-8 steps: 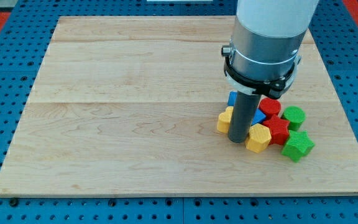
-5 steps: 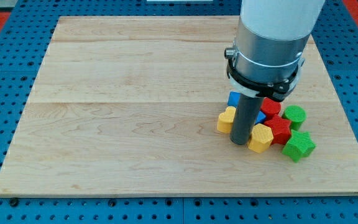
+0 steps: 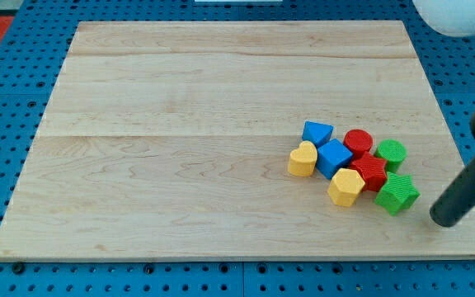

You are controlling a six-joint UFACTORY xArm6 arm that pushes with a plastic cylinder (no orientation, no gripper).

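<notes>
Camera view: my tip [image 3: 444, 222] rests on the wooden board [image 3: 180, 124] near its right edge, low in the view. The dark rod [image 3: 465, 191] slants up from it toward the view's right, where the arm's body leaves the frame. There is no gripper on this arm, so nothing is grasped or released; the rod ends bare and touches no block.

Just to the left of my tip, a little higher in the view, sits the green star [image 3: 399, 193], the nearest block, with a narrow strip of bare wood between them. Above the star, further up-left of my tip, stands the green cylinder [image 3: 391, 152]. Left of the star lies a ridged red block [image 3: 370, 172], whose exact shape cannot be made out, touching the star's side. Above it sits the red cylinder [image 3: 357, 141].

Further left of my tip, the yellow hexagon [image 3: 345, 187] presses against the ridged red block. Beyond it lies the blue cube [image 3: 334, 157], and above that the blue triangle [image 3: 317, 132]. The yellow heart [image 3: 302, 159] is the cluster's far-left block, well apart from my tip.

All eight blocks huddle in one tight group, left of my tip. A blue pegboard [image 3: 7, 148] surrounds the board.
</notes>
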